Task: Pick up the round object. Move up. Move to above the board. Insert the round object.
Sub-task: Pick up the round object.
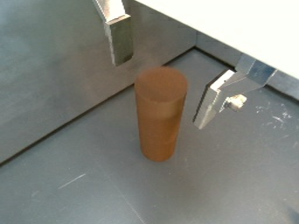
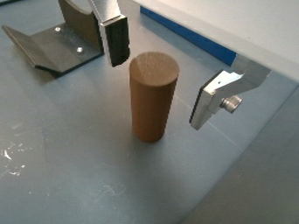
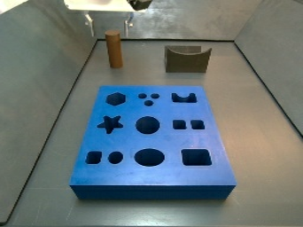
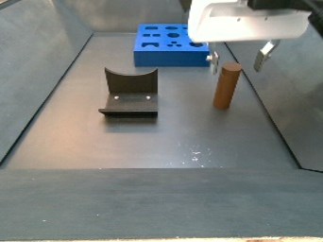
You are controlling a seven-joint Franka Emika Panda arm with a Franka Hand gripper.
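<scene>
The round object is a plain brown cylinder peg [image 1: 160,114] standing upright on the grey floor, seen in both wrist views [image 2: 152,96] and both side views [image 3: 115,49] [image 4: 226,85]. My gripper [image 1: 167,70] [image 2: 166,74] is open directly over the peg, one finger [image 1: 119,39] on each side of its top with a gap on both sides, touching nothing. It hangs at the peg's top in the side views [image 3: 115,18] [image 4: 239,59]. The blue board [image 3: 148,168] with shaped holes lies flat on the floor [image 4: 171,52], its edge showing behind the peg [image 2: 193,35].
The dark fixture [image 3: 185,58] [image 4: 130,93] [image 2: 52,48] stands on the floor beside the peg. Grey walls [image 3: 48,106] enclose the floor on both sides.
</scene>
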